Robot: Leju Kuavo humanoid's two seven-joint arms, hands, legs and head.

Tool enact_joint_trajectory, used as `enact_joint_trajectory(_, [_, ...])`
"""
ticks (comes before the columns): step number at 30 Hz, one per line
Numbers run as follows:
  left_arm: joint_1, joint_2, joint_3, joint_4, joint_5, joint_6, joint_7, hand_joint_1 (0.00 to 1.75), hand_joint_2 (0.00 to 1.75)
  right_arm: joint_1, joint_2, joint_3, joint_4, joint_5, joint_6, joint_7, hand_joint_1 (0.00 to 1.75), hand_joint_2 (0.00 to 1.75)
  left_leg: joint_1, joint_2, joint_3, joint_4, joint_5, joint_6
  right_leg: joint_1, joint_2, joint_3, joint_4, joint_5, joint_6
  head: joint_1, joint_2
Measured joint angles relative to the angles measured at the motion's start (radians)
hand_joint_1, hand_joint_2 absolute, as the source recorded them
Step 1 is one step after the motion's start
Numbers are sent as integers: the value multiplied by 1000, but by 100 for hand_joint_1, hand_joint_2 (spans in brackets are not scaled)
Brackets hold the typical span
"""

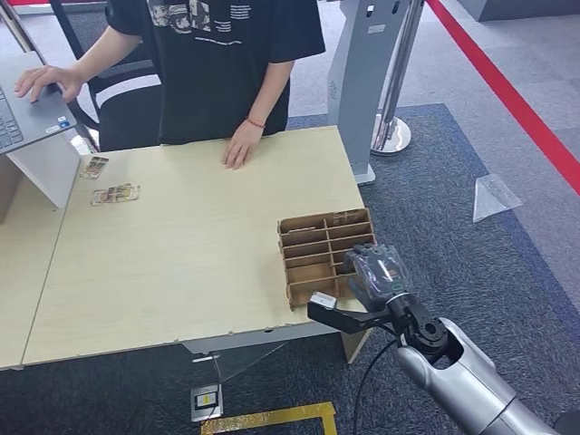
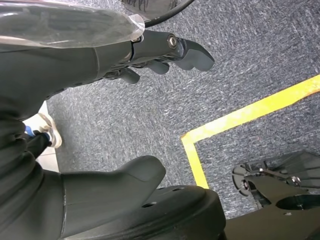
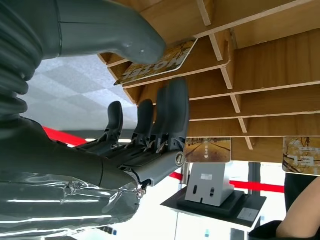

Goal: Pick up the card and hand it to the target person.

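— Cards first: where do we see them?

— We see a wooden rack (image 1: 327, 255) with divided slots near the right front corner of the pale counter (image 1: 191, 263). In the right wrist view a yellow printed card (image 3: 158, 64) lies in one slot of the rack, with two more cards (image 3: 208, 150) standing in slots farther along. Two other loose cards (image 1: 115, 194) lie flat on the far left part of the counter, well apart from the rack.

— And our right hand?

— Our right hand (image 1: 374, 275) is at the rack's near right end. Close up, the thick thumb (image 3: 124, 32) lies over the yellow card's end and the dark fingers (image 3: 170, 117) reach up toward it from the other side. The thumb tip touches the card; the fingers are slightly apart from each other, and we cannot tell whether they press the card, so we cannot call it a firm pinch. The card is in its slot.

— Our left hand?

— Our left hand (image 2: 113, 125) hangs over grey carpet (image 2: 241, 60) beside a yellow tape line (image 2: 245, 112). Its fingers (image 2: 177, 50) are stretched out, apart from the thumb, with nothing between them.

— The person?

— A person in a black shirt (image 1: 218, 63) stands at the far side of the counter, one hand (image 1: 239, 147) resting on its edge, the other on a laptop (image 1: 27, 113) at the left.
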Motion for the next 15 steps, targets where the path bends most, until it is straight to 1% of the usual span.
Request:
enact_joint_trajectory(4, [0, 0, 0, 0, 0, 0, 0, 0, 175, 2, 0, 2, 0, 2, 3, 6, 106, 175, 0, 0, 0, 0, 0, 0, 0, 0, 0, 0, 0, 0, 0, 0])
enact_joint_trajectory(9, [0, 0, 0, 0, 0, 0, -3, 0, 175, 7, 0, 2, 0, 4, 4, 9, 121, 175, 0, 0, 0, 0, 0, 0, 0, 0, 0, 0, 0, 0, 0, 0])
enact_joint_trajectory(11, [0, 0, 0, 0, 0, 0, -7, 0, 175, 9, 0, 2, 0, 4, 4, 9, 120, 175, 0, 0, 0, 0, 0, 0, 0, 0, 0, 0, 0, 0, 0, 0])
enact_joint_trajectory(12, [0, 0, 0, 0, 0, 0, -8, 0, 175, 10, 0, 2, 0, 4, 5, 9, 123, 175, 0, 0, 0, 0, 0, 0, 0, 0, 0, 0, 0, 0, 0, 0])
enact_joint_trajectory(13, [0, 0, 0, 0, 0, 0, -10, 0, 175, 10, 0, 2, 0, 4, 5, 9, 131, 175, 0, 0, 0, 0, 0, 0, 0, 0, 0, 0, 0, 0, 0, 0])
enact_joint_trajectory(15, [0, 0, 0, 0, 0, 0, -11, 0, 175, 10, 0, 2, 1, 4, 6, 10, 158, 175, 0, 0, 0, 0, 0, 0, 0, 0, 0, 0, 0, 0, 0, 0])
